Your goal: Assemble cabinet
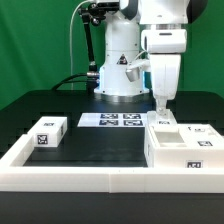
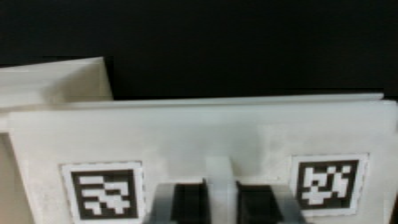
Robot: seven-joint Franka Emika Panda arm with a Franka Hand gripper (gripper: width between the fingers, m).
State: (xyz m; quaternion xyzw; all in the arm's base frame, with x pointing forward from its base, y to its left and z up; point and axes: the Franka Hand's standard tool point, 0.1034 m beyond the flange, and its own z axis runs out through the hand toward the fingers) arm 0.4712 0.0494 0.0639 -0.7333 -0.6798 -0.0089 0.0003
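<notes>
The cabinet [image 1: 178,142] is the big white tagged box at the exterior view's right, inside the rail. A separate white panel fills the lower wrist view [image 2: 196,130], showing two black-and-white tags. My gripper [image 1: 160,104] hangs straight down over the cabinet's back edge. In the wrist view the gripper [image 2: 221,203] has its dark fingers [image 2: 178,203] close together, with a thin white strip of the panel between them. A smaller white tagged block [image 1: 48,132] lies apart at the exterior view's left. The cabinet shows at the left, beside the panel, in the wrist view.
The marker board [image 1: 110,120] lies flat in the middle, in front of the robot base [image 1: 120,75]. A long low white border rail [image 1: 100,172] runs along the front and up the left side. The table is black.
</notes>
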